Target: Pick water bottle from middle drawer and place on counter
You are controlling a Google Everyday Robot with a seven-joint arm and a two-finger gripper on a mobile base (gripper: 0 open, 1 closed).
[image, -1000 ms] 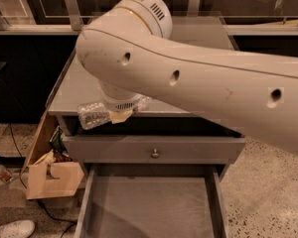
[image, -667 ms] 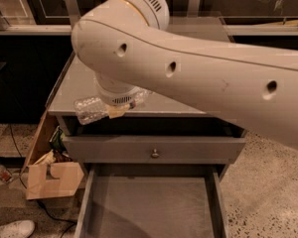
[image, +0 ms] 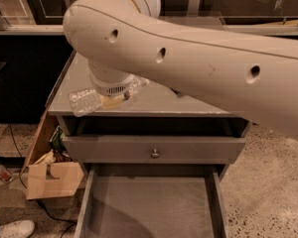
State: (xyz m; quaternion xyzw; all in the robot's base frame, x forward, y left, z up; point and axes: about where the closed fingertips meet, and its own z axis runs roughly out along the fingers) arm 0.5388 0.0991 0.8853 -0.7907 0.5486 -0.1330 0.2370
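The small clear ribbed plastic water bottle (image: 87, 99) hangs sideways at the front-left corner of the flat matte grey worktop (image: 188, 100), grasped by the end effector (image: 113, 101) under the cream arm (image: 198, 63). Below the worktop, the wide grey middle drawer (image: 149, 207) lies open and bare. This looks like the placing step: the next move calls for carrying the bottle inward over the worktop, lowering it, then letting go.

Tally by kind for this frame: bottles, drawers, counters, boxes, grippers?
water bottle: 1
drawers: 2 (middle drawer, knobbed drawer)
counter: 1
cardboard box: 1
gripper: 1, over the counter's front-left edge, gripping the water bottle
total: 6
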